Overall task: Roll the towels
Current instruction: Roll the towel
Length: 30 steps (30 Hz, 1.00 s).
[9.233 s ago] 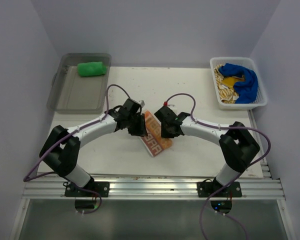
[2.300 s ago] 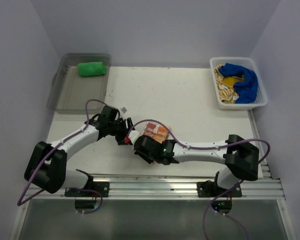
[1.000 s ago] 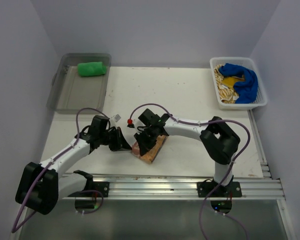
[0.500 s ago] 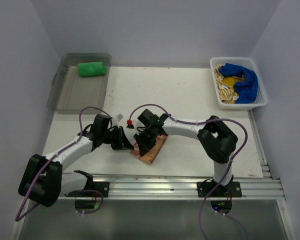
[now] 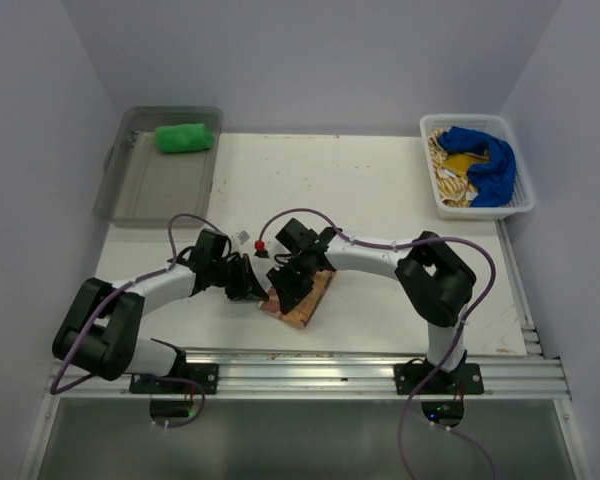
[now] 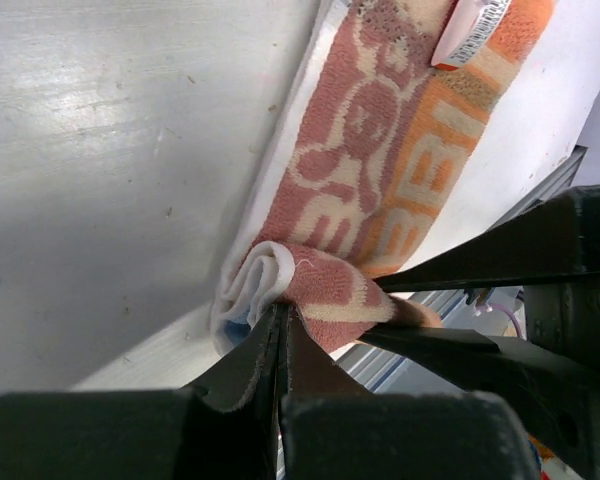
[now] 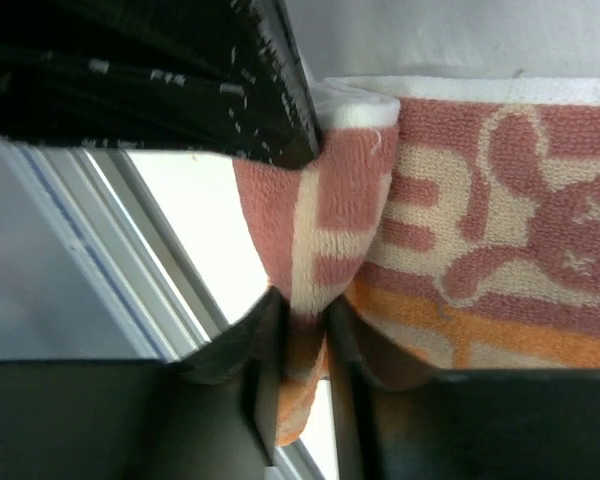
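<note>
Near the table's (image 5: 380,190) front edge, the orange-and-white towel (image 5: 302,297) lies between both grippers. The left gripper (image 6: 280,315), pressed together, touches its rolled end. The right gripper (image 7: 302,310) pinches a fold. Only the top view shows the green towel (image 5: 184,137) far back.

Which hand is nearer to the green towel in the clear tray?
Left. The left hand lies toward the near edge from the green towel; the right hand lies just beside the left hand, farther right.

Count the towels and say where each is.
4: green towel in the tray, far left; blue towel and yellow-tan towel in the basket, far right; orange towel on the table. The basket may hide more.
</note>
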Available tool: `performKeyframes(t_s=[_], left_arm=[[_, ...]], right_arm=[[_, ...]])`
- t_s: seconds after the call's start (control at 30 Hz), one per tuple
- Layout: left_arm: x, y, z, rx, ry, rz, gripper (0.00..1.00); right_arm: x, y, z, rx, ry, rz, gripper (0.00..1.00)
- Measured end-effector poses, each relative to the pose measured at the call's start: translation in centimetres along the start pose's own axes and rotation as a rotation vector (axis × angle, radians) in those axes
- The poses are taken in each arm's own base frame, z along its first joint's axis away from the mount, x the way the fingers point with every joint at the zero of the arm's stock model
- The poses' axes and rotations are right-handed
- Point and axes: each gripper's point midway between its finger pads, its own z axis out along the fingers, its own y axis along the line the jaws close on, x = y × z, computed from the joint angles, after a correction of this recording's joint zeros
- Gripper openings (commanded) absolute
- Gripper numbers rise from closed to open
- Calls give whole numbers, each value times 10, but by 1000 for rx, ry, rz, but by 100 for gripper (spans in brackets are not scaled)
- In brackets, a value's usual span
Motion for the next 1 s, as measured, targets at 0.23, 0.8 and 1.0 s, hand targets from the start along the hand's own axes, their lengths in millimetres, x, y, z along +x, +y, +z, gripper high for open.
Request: performKeyframes(t_s=[0.23,0.8,1.0], left_arm=[[-1,8,8,-22,10,-11,0],[-13,5,10,-31,-7,-5,0],[-14,4,10,-36,-9,-5,0]], right_arm=[[3,-5,-17,75,-5,-17,59],[11,42,-57,217,-155,-108,16],[11,22,-40,281,-133,-66,13]])
